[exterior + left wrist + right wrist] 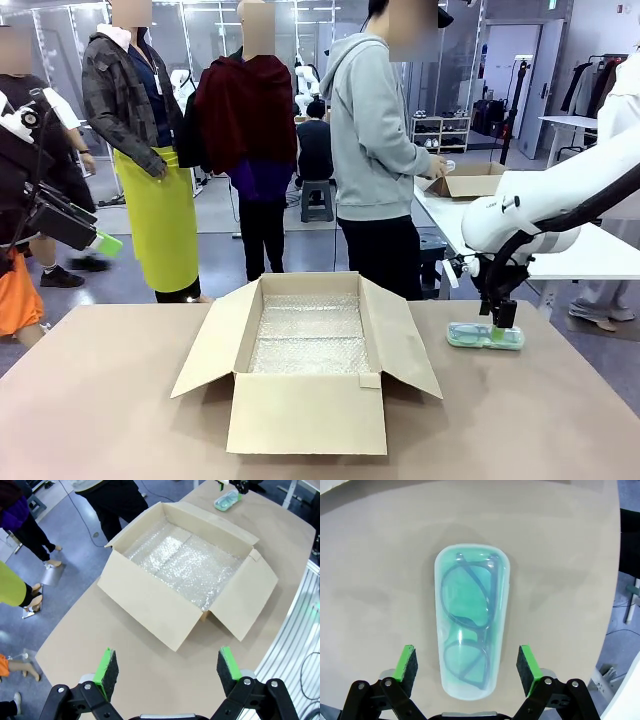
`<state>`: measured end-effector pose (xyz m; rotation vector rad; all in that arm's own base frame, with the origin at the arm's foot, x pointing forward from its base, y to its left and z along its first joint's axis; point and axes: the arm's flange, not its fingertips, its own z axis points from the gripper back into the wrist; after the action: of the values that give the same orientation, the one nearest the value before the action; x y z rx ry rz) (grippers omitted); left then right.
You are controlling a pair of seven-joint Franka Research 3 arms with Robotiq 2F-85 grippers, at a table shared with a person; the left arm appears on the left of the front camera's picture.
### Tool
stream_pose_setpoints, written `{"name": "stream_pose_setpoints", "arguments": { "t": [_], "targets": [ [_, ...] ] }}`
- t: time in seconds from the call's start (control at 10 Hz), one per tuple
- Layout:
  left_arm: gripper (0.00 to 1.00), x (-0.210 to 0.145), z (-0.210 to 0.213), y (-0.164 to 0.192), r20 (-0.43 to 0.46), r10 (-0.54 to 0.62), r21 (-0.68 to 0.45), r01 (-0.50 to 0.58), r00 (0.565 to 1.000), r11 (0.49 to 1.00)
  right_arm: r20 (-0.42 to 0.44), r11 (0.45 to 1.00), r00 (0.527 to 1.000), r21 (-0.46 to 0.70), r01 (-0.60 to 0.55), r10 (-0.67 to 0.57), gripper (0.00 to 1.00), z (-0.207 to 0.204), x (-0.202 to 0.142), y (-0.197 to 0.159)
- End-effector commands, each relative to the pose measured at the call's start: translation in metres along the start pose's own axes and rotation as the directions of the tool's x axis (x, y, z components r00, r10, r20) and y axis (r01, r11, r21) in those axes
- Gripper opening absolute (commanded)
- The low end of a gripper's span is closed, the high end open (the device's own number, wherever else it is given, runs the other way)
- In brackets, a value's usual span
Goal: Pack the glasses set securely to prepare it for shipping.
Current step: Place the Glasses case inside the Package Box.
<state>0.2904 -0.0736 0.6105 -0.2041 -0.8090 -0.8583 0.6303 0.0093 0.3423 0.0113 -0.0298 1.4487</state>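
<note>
Open brown cardboard box [307,410] mid-table; inside, clear bubble-wrap lining [310,335]. Mint-green translucent oblong case [471,600] w/ dark spectacle frames [475,625] inside lies flat on tan table [100,400], right of box. Right gripper [465,656]: jaws apart, straddling case, gaps both sides. Left gripper [166,655]: jaws apart, nothing between, high over table.

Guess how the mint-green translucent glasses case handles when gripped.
The mint-green translucent oblong case looks glossy and moulded: probably stiff but slippery. Likely light, with only dark spectacles inside. Lying flat on the tan table, it should slide, not roll.
</note>
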Motion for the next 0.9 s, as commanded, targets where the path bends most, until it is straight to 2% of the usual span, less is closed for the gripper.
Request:
{"name": "stream_pose_setpoints", "arguments": {
  "t": [0.0, 0.5, 0.6, 0.7, 0.8],
  "targets": [
    [1.0, 0.0, 0.001, 0.0, 0.003, -0.001, 0.0, 0.001, 1.0, 1.0, -0.004, 1.0, 1.0, -0.001, 0.014, -0.014, 1.0, -0.015, -0.001, 0.005],
    [1.0, 0.0, 0.001, 0.0, 0.003, -0.001, 0.0, 0.001, 1.0, 1.0, 0.032, 1.0, 0.999, 0.018, 0.017, -0.017, 0.98, -0.037, -0.003, 0.018],
    [1.0, 0.0, 0.001, 0.0, 0.003, -0.001, 0.0, 0.001, 1.0, 1.0, 0.031, 1.0, 0.999, 0.012, 0.022, -0.022, 0.92, -0.039, -0.004, 0.019],
    [1.0, 0.0, 0.001, 0.0, 0.003, -0.001, 0.0, 0.001, 1.0, 1.0, 0.043, 1.0, 0.999, 0.005, 0.026, -0.027, 0.79, -0.039, -0.004, 0.019],
    [1.0, 0.0, 0.001, 0.0, 0.003, -0.001, 0.0, 0.001, 1.0, 1.0, 0.045, 1.0, 0.999, 0.002, 0.03, -0.03, 0.72, -0.039, -0.003, 0.019]
  ]
}}
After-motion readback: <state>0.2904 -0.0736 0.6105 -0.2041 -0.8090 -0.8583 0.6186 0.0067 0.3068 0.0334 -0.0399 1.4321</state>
